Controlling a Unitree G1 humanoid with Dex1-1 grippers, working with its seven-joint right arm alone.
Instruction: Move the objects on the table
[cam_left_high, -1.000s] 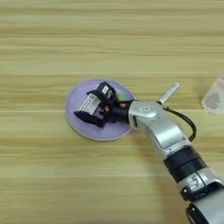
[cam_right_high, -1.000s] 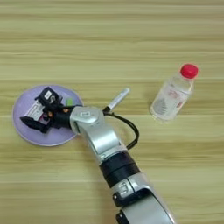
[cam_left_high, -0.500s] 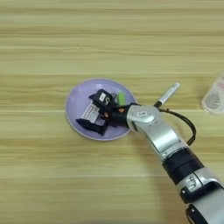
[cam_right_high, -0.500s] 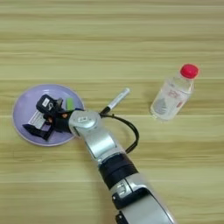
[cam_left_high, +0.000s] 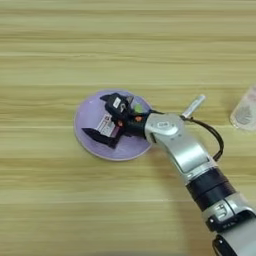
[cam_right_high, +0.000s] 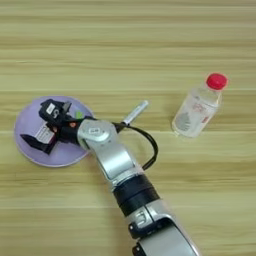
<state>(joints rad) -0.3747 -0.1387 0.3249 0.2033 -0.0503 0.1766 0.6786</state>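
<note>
On a light wooden bench (cam_left_high: 60, 200), the right black two-fingered pincer (cam_left_high: 102, 120) (fingers spread apart) straddles a small red-and-white flat box (cam_left_high: 107, 125) lying on a round lavender plate (cam_left_high: 87, 117). A white marker (cam_right_high: 135, 112) and a clear red-capped plastic bottle (cam_right_high: 198, 106) lie to its right.

Silver forearm (cam_left_high: 182, 147), black wrist band, looping black cable, black two-fingered gripper (cam_left_high: 102, 118).

I'm looking steeply down on the table (cam_left_high: 60, 40) through both eyes; both share the lavender plate (cam_left_high: 87, 117), while the right eye reaches further right, showing the whole bottle (cam_right_high: 196, 107)
</note>
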